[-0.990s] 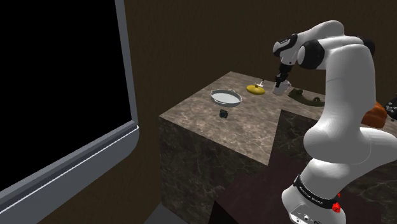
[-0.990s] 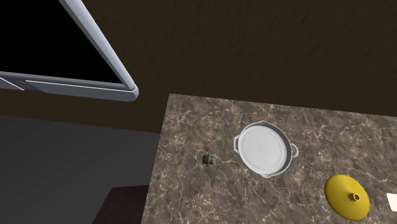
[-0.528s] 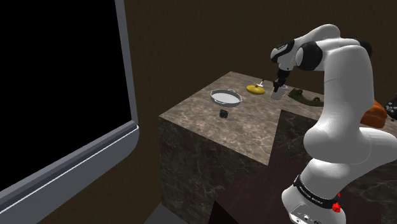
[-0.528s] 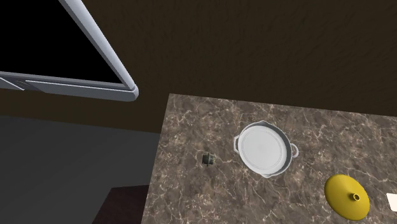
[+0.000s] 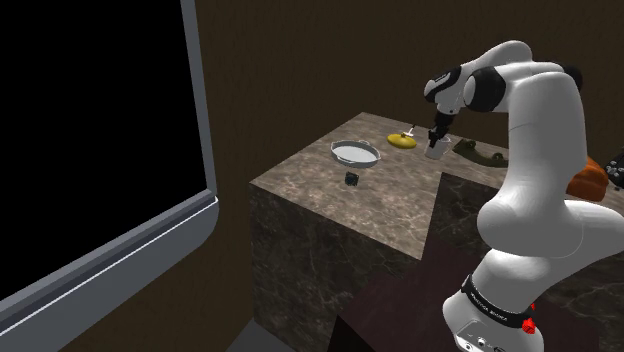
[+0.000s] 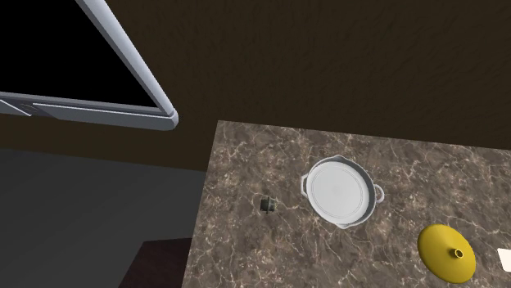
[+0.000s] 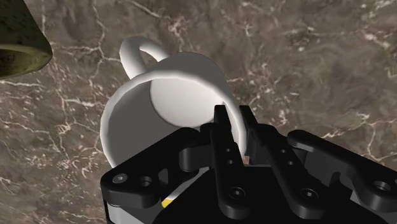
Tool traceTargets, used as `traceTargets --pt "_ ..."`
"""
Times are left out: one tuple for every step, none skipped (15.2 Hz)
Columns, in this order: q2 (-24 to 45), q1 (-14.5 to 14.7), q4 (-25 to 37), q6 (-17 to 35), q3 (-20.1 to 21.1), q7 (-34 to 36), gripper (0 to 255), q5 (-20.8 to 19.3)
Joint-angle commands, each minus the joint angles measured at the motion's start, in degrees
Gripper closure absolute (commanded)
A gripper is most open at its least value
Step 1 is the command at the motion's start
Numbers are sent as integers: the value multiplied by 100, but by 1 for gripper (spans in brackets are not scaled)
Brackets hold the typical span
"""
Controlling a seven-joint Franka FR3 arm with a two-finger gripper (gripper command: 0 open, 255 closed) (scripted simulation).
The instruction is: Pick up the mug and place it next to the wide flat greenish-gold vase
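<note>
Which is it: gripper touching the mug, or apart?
Touching. In the wrist view, the gripper has its fingers clasping the rim of the white mug between them.

No words or numbers are showing clearly enough to read. A black band [image 5: 497,303] around the bottom of the white arm [image 5: 535,170], at the lower right of the shoulder view, is carrying tiny white letters, too small to read.
</note>
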Motion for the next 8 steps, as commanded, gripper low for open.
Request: traceTargets --pt "-1 0 0 2 0 0 255 0" --pt "-1 0 0 2 0 0 0 0" --pt "-1 0 1 2 0 0 0 0" --pt "0 0 1 2 0 0 0 0" --pt "0 0 1 2 0 0 0 0" --pt "0 0 1 1 0 0 0 0" --pt "0 0 1 1 0 0 0 0" --pt "-90 10 49 -134 -19 16 0 -27"
